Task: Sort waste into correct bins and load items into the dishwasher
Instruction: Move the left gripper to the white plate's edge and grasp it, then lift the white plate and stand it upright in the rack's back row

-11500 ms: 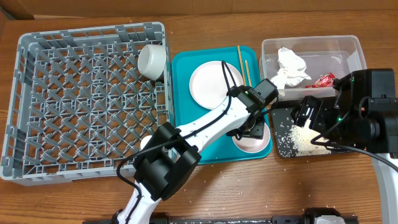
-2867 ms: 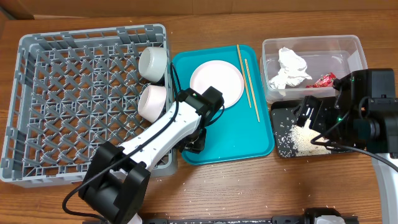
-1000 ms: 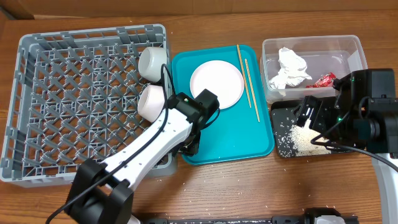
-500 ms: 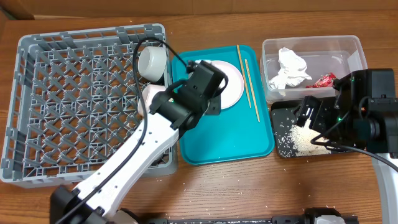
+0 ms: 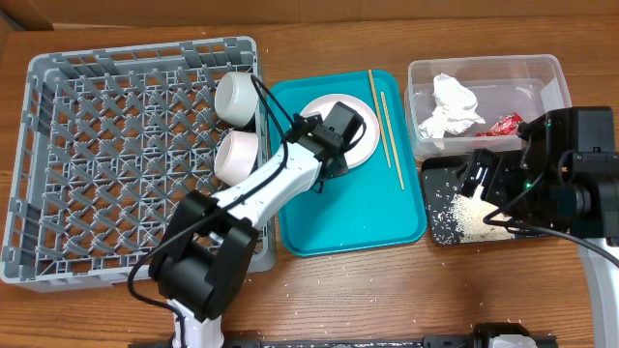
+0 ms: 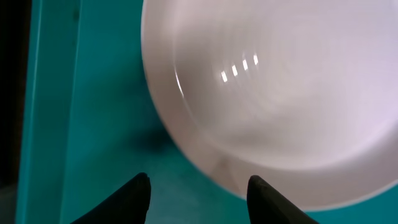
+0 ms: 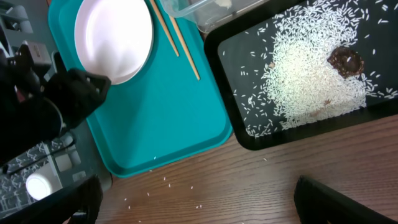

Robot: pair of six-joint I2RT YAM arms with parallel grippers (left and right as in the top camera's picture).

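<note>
Left gripper [image 6: 199, 186] hovers at the plate [image 6: 280, 81] rim, fingers apart, empty; right gripper [image 5: 480, 174] hangs over the black tray [image 7: 227, 68], spread wide.

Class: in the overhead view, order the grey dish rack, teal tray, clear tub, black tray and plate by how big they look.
1. grey dish rack
2. teal tray
3. clear tub and black tray: about alike, and the right arm hides part of the black tray, so they are left unranked
4. plate

No readable text, labels or numbers anywhere.
</note>
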